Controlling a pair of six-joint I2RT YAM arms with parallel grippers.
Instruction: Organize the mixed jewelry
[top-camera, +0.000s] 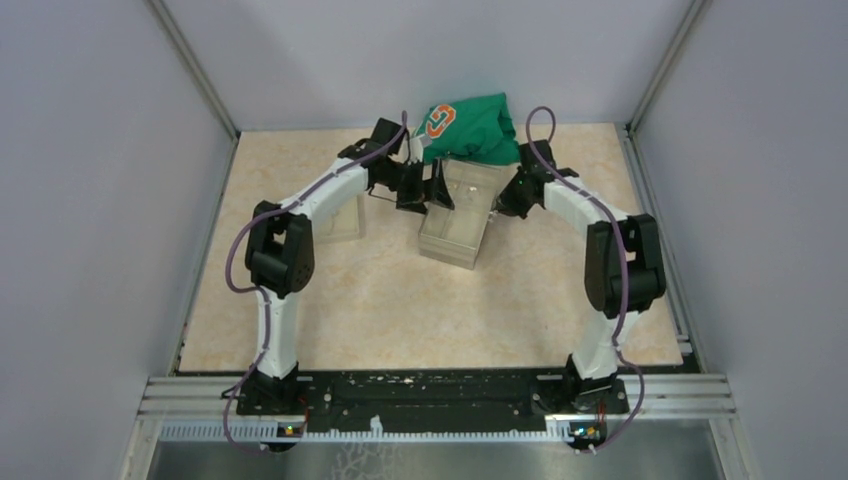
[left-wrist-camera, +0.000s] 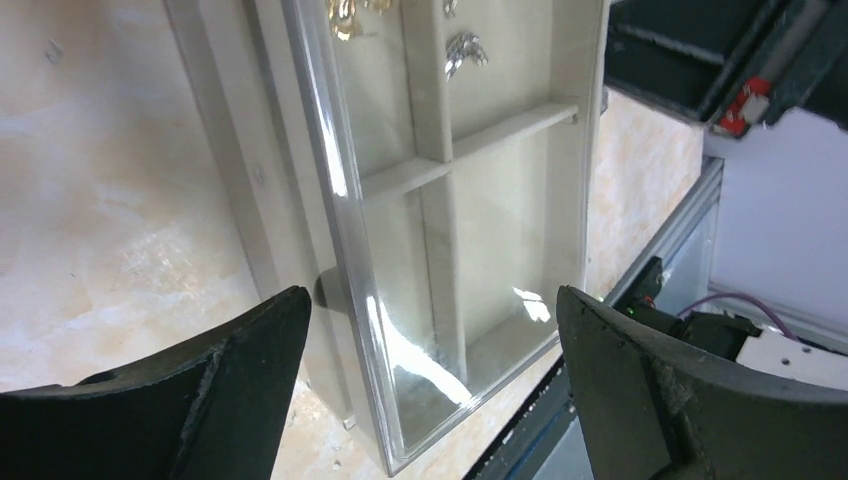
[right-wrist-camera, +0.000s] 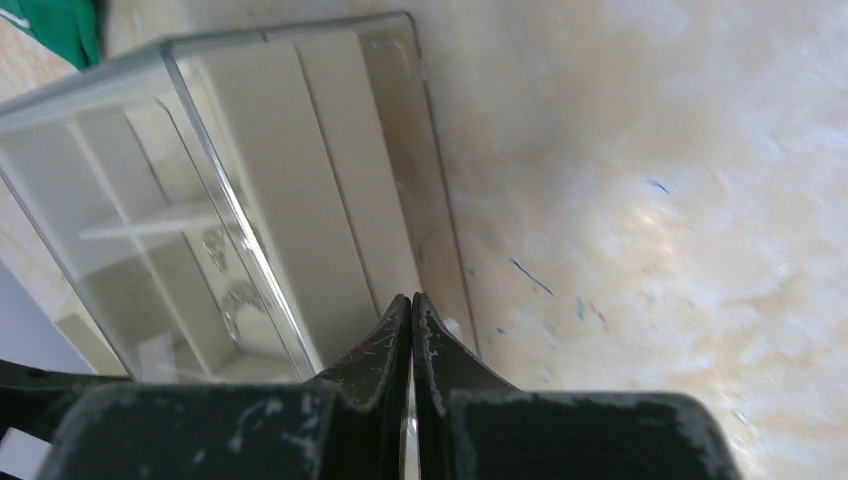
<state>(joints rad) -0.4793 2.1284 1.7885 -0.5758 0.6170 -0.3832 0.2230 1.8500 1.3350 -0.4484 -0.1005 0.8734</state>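
While the left gripper hangs over the box with its fingers spread wide and nothing between them, the right gripper sits just beside the box's long wall with its fingers pressed tight together. Whether anything thin is pinched there cannot be told. The jewelry shows best in the wrist views. From the left wrist, a gold piece lies in one compartment at the top edge of the frame, and a silver piece lies in the neighbouring compartment across the long divider. Both are well away from the open fingers. From the right wrist, two silvery bits show blurred through the clear wall, low inside the box, but their compartment is not clear. From above, the box stands at the far middle of the table, slightly askew. The left gripper is over its left side and the right gripper is at its right side. The pieces are only small shiny specks in that view. A green cloth with an orange logo is bunched just beyond the box's far end. A second clear tray lies on the table by the left arm's forearm, apart from the box.
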